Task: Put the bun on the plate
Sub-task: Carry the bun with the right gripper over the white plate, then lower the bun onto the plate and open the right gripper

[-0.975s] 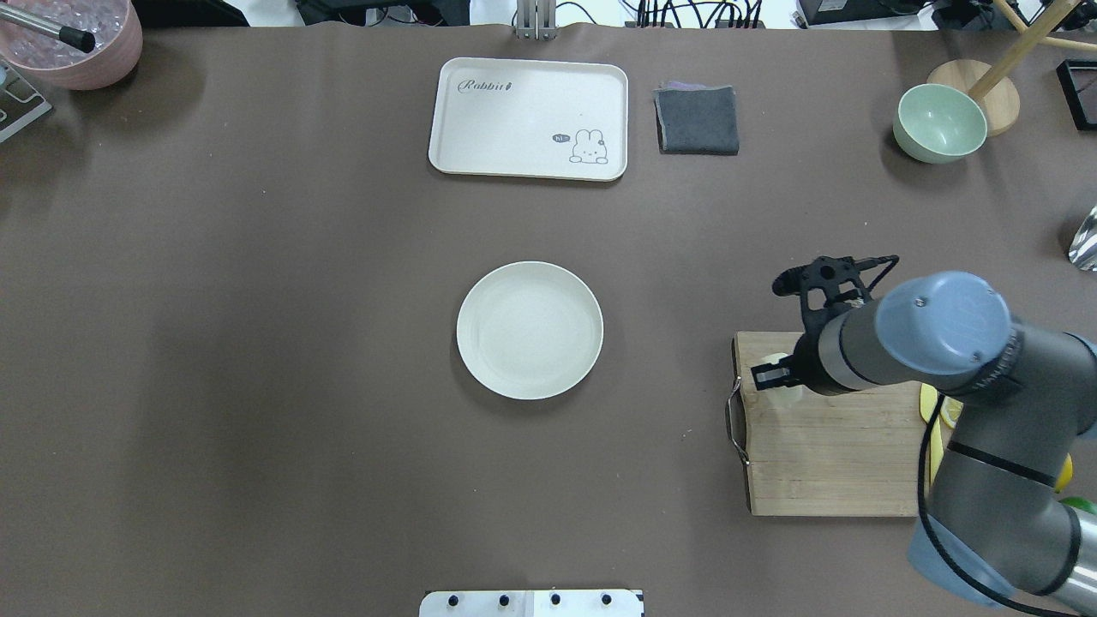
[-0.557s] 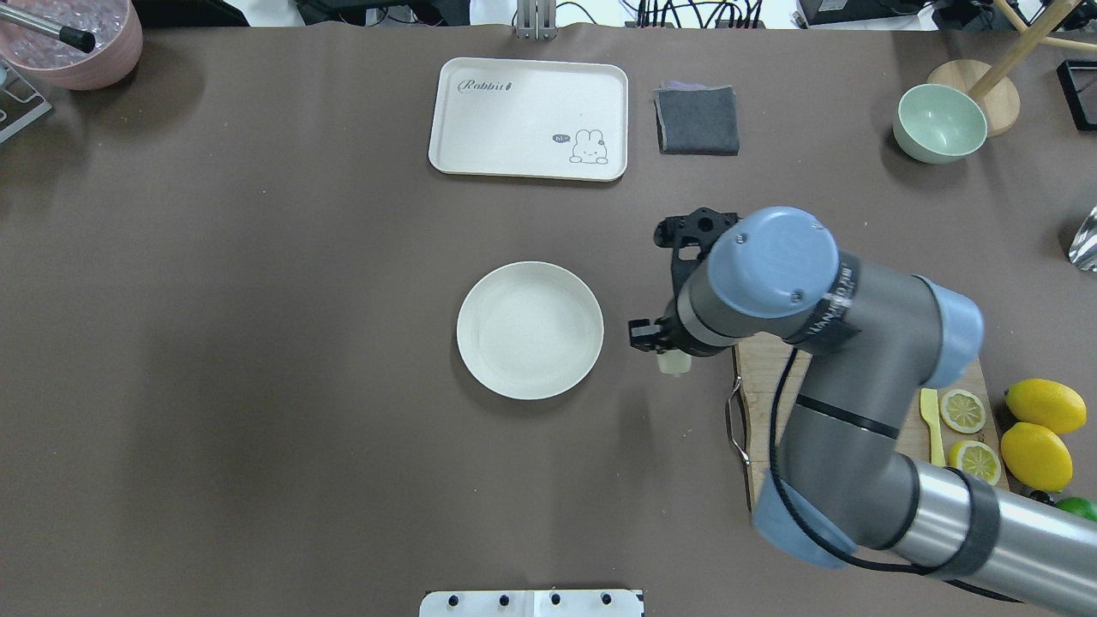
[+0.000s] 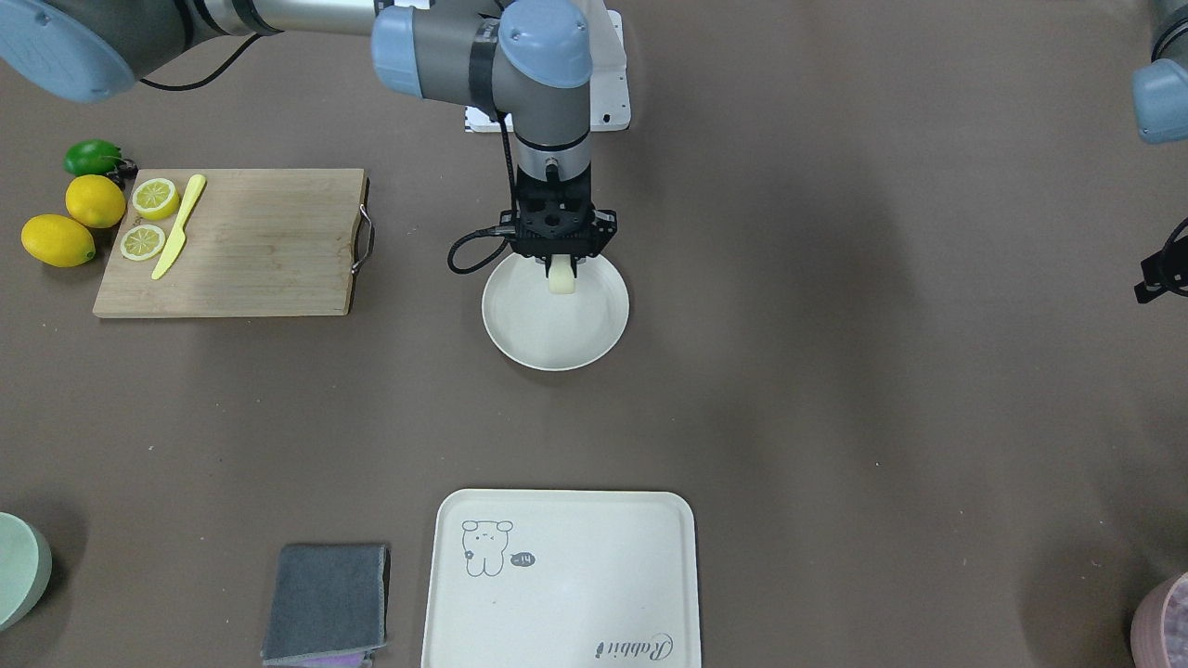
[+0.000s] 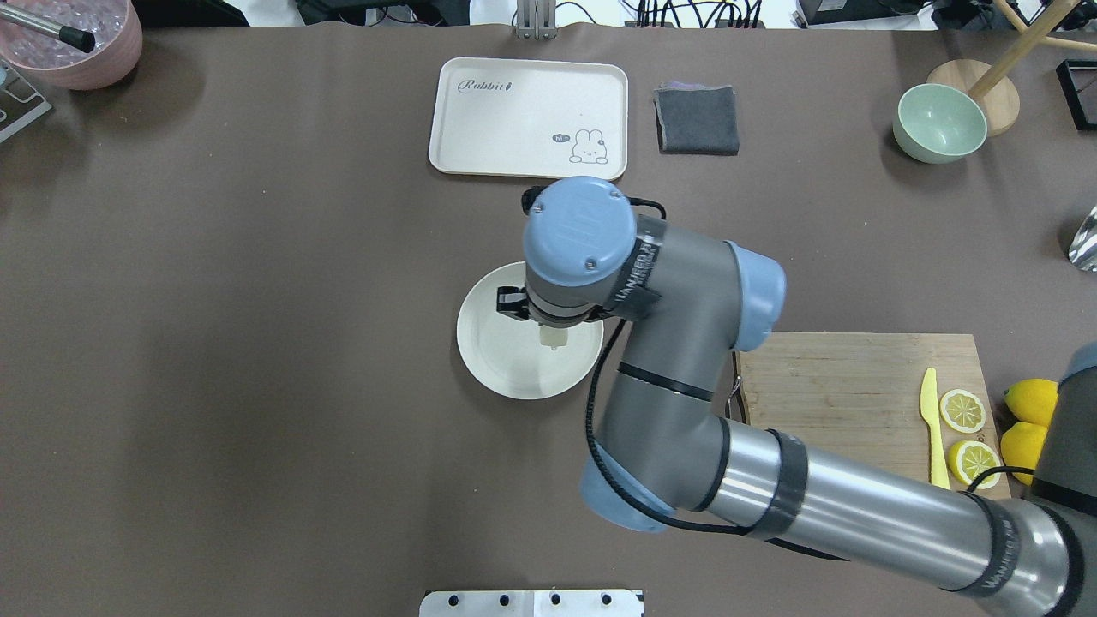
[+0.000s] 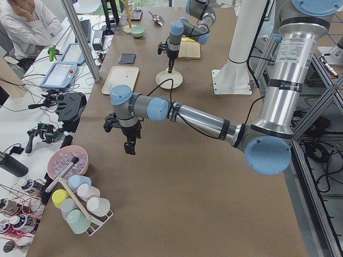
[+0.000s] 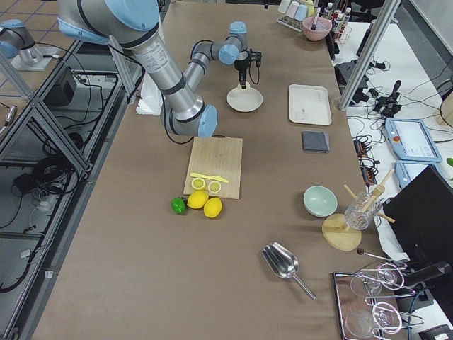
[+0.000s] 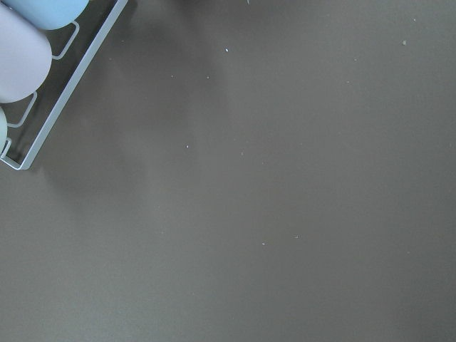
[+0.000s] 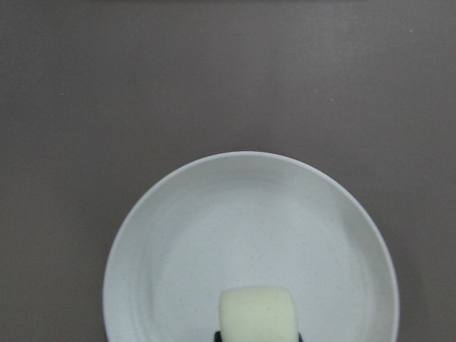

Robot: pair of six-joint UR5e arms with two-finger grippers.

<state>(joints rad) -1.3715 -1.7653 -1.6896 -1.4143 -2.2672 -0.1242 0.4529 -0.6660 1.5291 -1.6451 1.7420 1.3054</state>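
Seemingly just inside the plate (image 8: 249,214) rim, bun (image 8: 256,313) (bare room beyond).

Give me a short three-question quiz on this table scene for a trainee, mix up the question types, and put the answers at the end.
1. True or false: the right arm's pincer grips the small pale cream bun over the round off-white plate.
2. Where does the thin yellow plastic knife lie? A) on the wooden cutting board; B) on the cream rectangular tray; C) in the pale green bowl.
3. Fill the gap: ___ whole yellow lemons lie beside that board.
Key: 1 true; 2 A; 3 two.
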